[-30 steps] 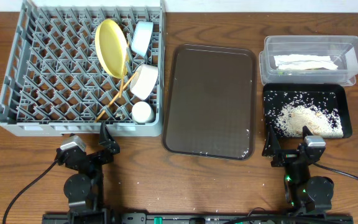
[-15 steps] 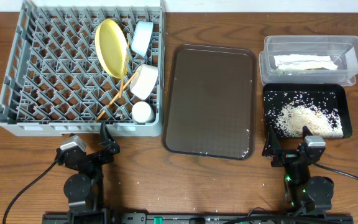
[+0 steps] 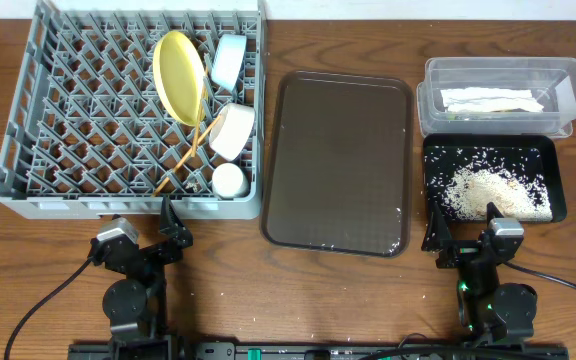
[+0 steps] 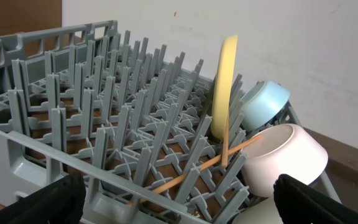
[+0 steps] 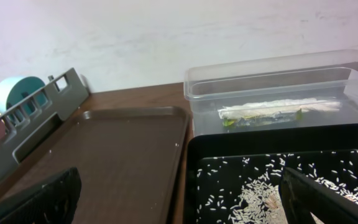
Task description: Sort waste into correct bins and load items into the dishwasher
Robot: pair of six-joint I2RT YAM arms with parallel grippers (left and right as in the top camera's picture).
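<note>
The grey dish rack [image 3: 28,120] holds the upright yellow plate [image 3: 178,75], light blue bowl [image 3: 228,60], white bowl [image 3: 233,130], white cup [image 3: 230,180] and chopsticks [image 3: 183,160]. The wrapper [image 3: 493,99] lies in the clear tub [image 3: 503,66]. Rice [image 3: 483,192] lies in the black tray [image 3: 550,150]. My left gripper [image 3: 148,232] is open and empty just in front of the rack [image 4: 61,124]. My right gripper [image 3: 465,232] is open and empty at the black tray's near edge [image 5: 229,149].
The brown serving tray [image 3: 338,160] lies between the rack and the bins, with a few rice grains near its front right corner. A few grains are scattered on the wooden table near the front edge [image 3: 318,335].
</note>
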